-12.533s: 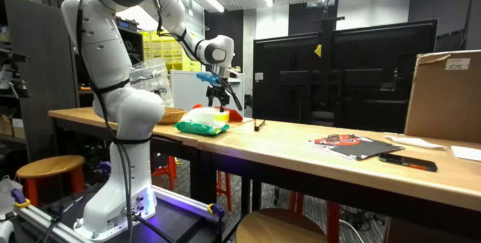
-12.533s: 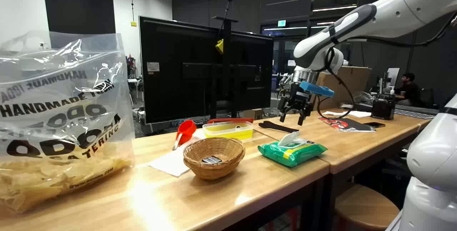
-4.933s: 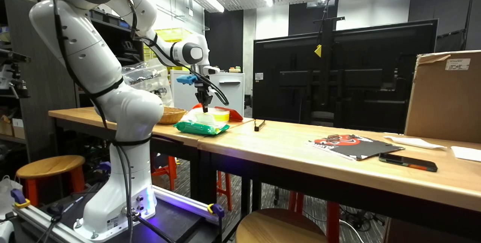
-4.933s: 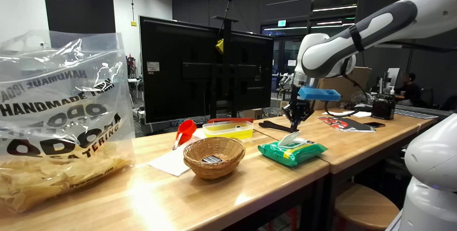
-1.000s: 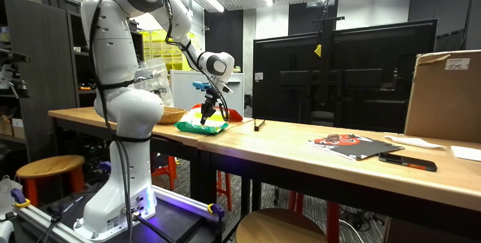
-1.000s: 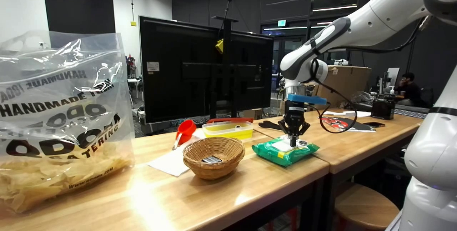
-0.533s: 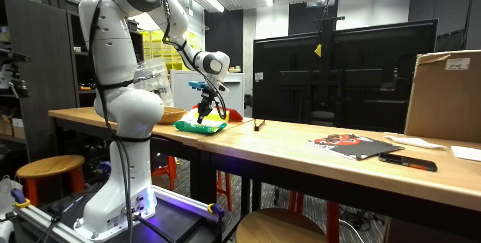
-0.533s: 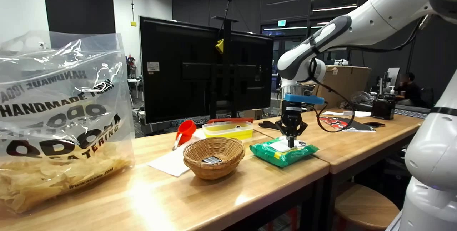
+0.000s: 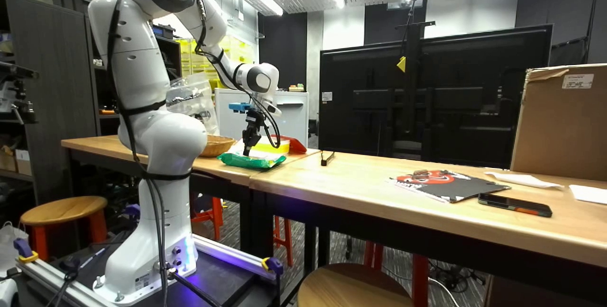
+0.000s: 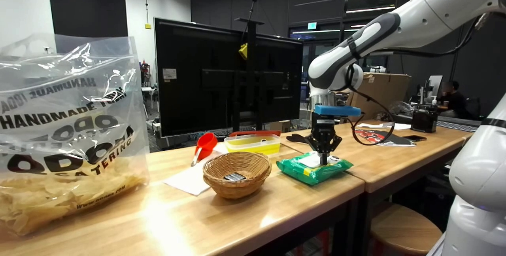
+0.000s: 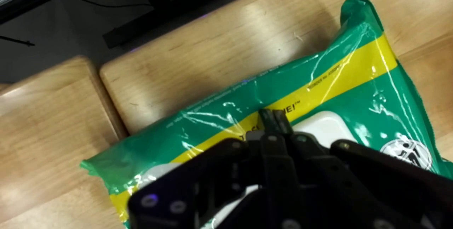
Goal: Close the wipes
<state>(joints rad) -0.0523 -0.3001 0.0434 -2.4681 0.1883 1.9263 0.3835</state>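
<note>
Holds the gripper [image 11: 273,121] at lower centre of the wrist view, with fingers [image 11: 267,122] clenched together and nothing visible between them. Has the tips at the edge of the white lid [image 11: 325,128], on it or just beside it, hard to tell. Below that, slanting across the frame from lower left to upper right, shows the wipes [image 11: 269,89], lying on the table [image 11: 212,55]. Seems nearly finished: to judge by the lid lying flat, needs perhaps only a firm press, then a lift away. Cannot confirm a seal, with the edge partly hidden. Farther back, at centre in an exterior view, shows a tub [image 10: 253,148], then a black screen [image 10: 189,90].
</note>
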